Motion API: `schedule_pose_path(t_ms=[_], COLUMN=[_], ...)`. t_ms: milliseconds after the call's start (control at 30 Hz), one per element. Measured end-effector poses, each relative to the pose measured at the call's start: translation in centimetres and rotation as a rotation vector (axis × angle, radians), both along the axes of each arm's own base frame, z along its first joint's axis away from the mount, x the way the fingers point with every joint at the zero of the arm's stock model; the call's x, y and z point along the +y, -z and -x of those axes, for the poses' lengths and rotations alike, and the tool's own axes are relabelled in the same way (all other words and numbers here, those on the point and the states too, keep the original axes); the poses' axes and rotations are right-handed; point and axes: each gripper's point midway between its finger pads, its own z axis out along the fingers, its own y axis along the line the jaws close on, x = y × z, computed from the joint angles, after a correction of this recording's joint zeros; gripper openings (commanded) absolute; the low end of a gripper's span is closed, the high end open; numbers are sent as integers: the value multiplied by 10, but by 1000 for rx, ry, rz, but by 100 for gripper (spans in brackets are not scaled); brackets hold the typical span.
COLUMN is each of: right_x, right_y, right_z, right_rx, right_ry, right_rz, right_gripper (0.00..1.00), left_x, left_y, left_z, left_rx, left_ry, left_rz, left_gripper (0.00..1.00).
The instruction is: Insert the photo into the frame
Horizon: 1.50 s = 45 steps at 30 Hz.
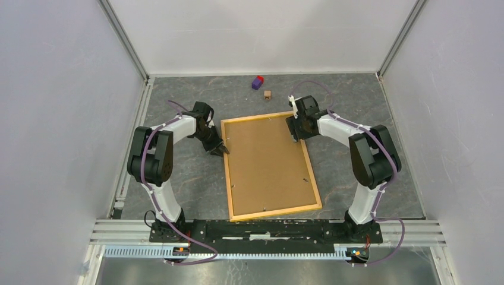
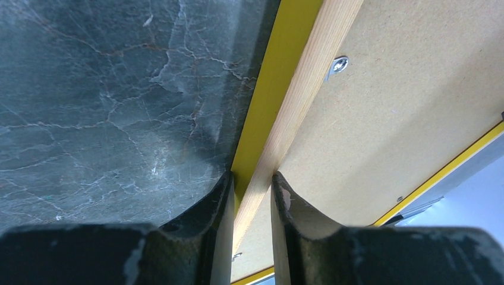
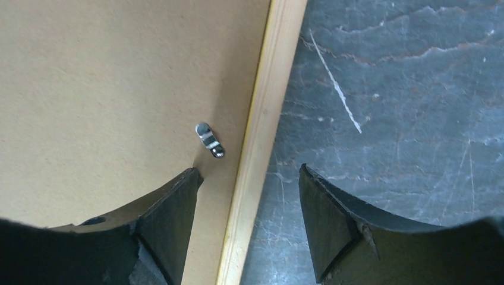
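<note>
Pinching the left rail of the frame (image 2: 300, 98) with the left hand (image 2: 251, 179), one finger on the yellow outer face, the other on the bare wood inside, right beside the backing board (image 2: 404, 107). By the look of it, a steadying grip, to stop any sliding on the dark marbled surface (image 2: 107, 101). Over on the opposite rail, hovering with the right hand (image 3: 248, 172) spread wide and straddling the wood: one finger above the board, the other above the surface, gripping nothing. Just ahead of that inner finger, a small metal turn clip (image 3: 209, 139), pivoted near the rail with its tongue lying over the board. The hand is moving and closing, probably to grip the rail. From above: frame flat, back-up and slightly askew between the two arms, brown board filling the whole opening. No sign of the photo in any view. Under the board, perhaps; cannot tell. Off at the far edge, well apart from all this, a purple-and-red block (image 1: 257, 82) and a small brown block (image 1: 268, 94), playing no part. No brand, no label, no readable writing anywhere, only bare board, bare wood and yellow paint.
</note>
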Motion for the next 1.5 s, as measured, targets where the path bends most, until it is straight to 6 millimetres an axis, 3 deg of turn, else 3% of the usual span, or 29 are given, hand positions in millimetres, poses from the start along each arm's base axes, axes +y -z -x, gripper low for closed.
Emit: schedule_pose_path(t_ms=[500,700,1067,1200,1333,1400,1500], right_x=[15,10,8,8,8,14,28], right_y=[2,1,2,2,0,-1,-2], right_z=[-22,-25,-26,-26,-26,-26,-24], right_rx=[-36,-48,-48,-47,-37,-20,-2], right_ry=[23,61,125,130,121,97,45], right_rz=[-41,-26,-58,-60,-55,-74,-127], right_gripper=[49,30,5,9,44,54,63], left_x=[0,0,0,0,0,0,1], left_y=[0,0,0,0,0,0,0], left_z=[0,0,0,0,0,0,-3], left_rx=[0,1,1,0,0,-1,-15], left_ry=[0,-1,-1,-1,-1,-1,-10], left_rz=[4,7,7,7,8,9,5], left_gripper=[18,17,17,17,28,40,48])
